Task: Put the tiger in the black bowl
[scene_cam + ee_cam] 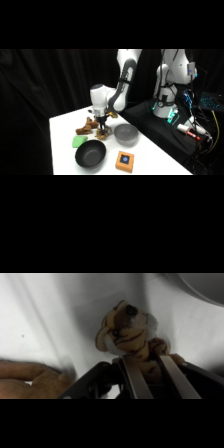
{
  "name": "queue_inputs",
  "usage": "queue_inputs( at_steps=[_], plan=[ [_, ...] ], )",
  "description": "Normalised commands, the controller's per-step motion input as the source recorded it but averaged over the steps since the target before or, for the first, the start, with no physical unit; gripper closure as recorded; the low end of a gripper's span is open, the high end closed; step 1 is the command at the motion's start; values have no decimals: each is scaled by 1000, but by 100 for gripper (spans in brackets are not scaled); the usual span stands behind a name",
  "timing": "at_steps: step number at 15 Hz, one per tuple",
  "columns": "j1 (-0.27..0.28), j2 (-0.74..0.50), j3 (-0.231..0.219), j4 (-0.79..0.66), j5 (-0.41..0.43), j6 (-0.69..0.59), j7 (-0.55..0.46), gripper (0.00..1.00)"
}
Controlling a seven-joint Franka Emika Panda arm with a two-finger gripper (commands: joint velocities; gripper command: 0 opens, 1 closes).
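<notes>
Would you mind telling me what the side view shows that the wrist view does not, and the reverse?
Only the side view shows the round matte black bowl, the green block, the orange square block with a dark centre, the whole shiny grey metal bowl and the white arm. Only the wrist view shows the small tan-orange striped toy tiger's face up close, its body between the jaws. Both show the gripper at the tiger on the white table.
</notes>
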Motion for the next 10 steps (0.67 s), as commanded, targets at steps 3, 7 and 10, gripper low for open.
queue_inputs(
  at_steps=[3, 7, 10],
  plan=[
    [161, -331, -195, -49, -247, -374, 164, 95],
    [125, -450, -136, -8, -250, -537, 157, 93],
    [97, -393, -25, 47, -203, -453, 127, 93]
  ],
)
